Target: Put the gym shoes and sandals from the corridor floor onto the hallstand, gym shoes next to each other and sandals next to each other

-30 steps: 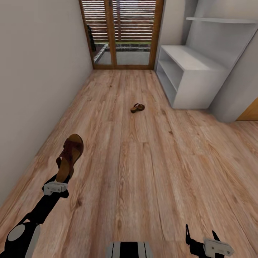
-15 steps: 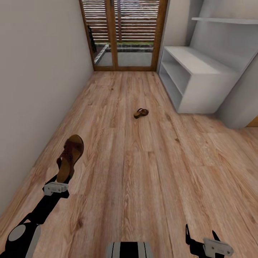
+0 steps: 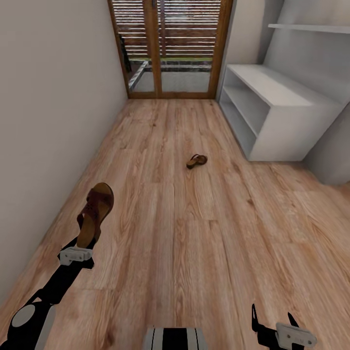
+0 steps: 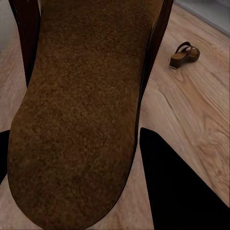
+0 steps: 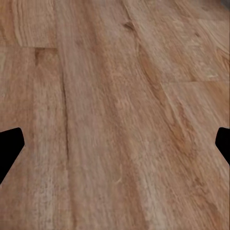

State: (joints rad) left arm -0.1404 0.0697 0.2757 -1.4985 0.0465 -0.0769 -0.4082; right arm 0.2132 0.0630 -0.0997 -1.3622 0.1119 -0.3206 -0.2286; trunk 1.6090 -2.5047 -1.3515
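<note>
My left gripper point(image 3: 83, 243) is shut on the heel of a dark brown sandal point(image 3: 95, 214), holding it upright above the corridor floor point(image 3: 184, 233) at the lower left. Its tan footbed point(image 4: 76, 110) shows close up in the left wrist view between the dark fingers point(image 4: 177, 182). The other sandal point(image 3: 196, 161) lies on the floor ahead, also seen small in the left wrist view point(image 4: 184, 53). The white-grey hallstand point(image 3: 287, 104) stands against the right wall, its top and tiers bare. My right gripper point(image 3: 271, 323) hangs open at the lower right over bare planks point(image 5: 115, 115). The gym shoes are out of view.
A plain wall point(image 3: 48, 97) runs along the left side. A wooden slatted glass door point(image 3: 170, 43) closes the far end of the corridor. A high shelf point(image 3: 311, 28) hangs above the hallstand.
The whole view has shifted as the robot rolls forward: the floor sandal and hallstand sit lower and nearer in the picture. Both arms keep their pose, the left still holding its sandal.
</note>
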